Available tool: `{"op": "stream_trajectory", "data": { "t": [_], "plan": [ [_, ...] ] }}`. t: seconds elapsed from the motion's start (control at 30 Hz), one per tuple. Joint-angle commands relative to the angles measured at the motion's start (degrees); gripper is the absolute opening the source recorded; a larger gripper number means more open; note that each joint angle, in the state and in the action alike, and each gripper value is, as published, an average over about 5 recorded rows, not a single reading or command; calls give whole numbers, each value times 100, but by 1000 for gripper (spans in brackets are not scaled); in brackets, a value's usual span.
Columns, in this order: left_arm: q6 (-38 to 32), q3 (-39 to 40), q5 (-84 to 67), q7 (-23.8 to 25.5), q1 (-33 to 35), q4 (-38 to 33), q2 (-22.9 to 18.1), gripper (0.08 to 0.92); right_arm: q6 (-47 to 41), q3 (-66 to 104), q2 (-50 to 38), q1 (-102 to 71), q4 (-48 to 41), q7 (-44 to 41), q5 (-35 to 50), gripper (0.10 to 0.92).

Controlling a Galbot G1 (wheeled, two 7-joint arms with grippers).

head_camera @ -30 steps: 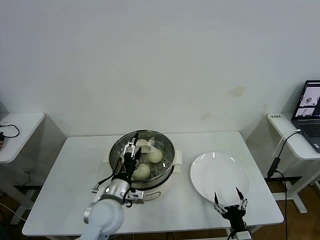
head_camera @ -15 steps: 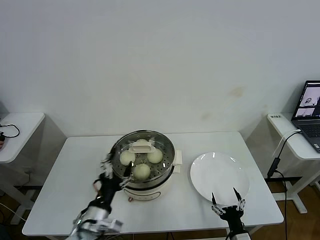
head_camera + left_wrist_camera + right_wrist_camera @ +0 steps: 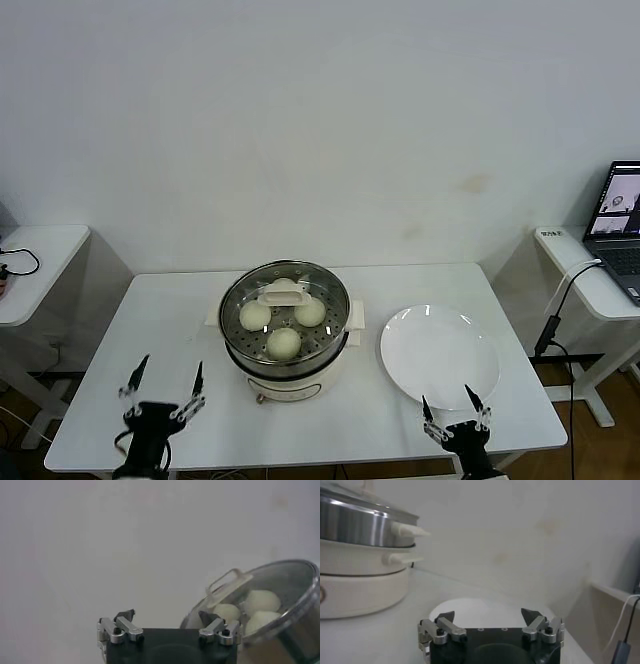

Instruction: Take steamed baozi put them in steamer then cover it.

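Note:
The steamer (image 3: pixel 285 352) stands at the table's middle, with the clear glass cover (image 3: pixel 330 295) resting on it and its cream handle (image 3: pixel 282 293) at the centre. Three baozi (image 3: pixel 285 343) show through the glass; a fourth is hidden under the handle. My left gripper (image 3: pixel 165 383) is open and empty at the front left, well clear of the steamer. My right gripper (image 3: pixel 448 406) is open and empty at the front right, by the plate's near edge. The left wrist view shows the cover (image 3: pixel 295 587) and baozi (image 3: pixel 262 601). The right wrist view shows the steamer (image 3: pixel 355 562).
An empty white plate (image 3: pixel 439 356) lies right of the steamer; it also shows in the right wrist view (image 3: pixel 485 611). A side table (image 3: pixel 30 265) stands at left. Another side table with a laptop (image 3: pixel 618 225) and a cable stands at right.
My left gripper has let go of the cover's handle and drawn back from the steamer to the front left. The cover now sits on the steamer. My right gripper moved slightly.

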Motion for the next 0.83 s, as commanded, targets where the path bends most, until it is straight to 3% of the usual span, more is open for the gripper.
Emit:
{"op": "stream_trajectory", "data": {
  "t": [0.03, 0.83],
  "plan": [
    [-993, -409, -1961, -122, 946, 707, -32, 823, -322, 85, -163, -306, 244, -226, 307, 823],
    [-1114, -511, -1586, 84, 1017, 602, 75, 823, -179, -78, -133, -380, 315, -185, 228, 823]
  ]
}}
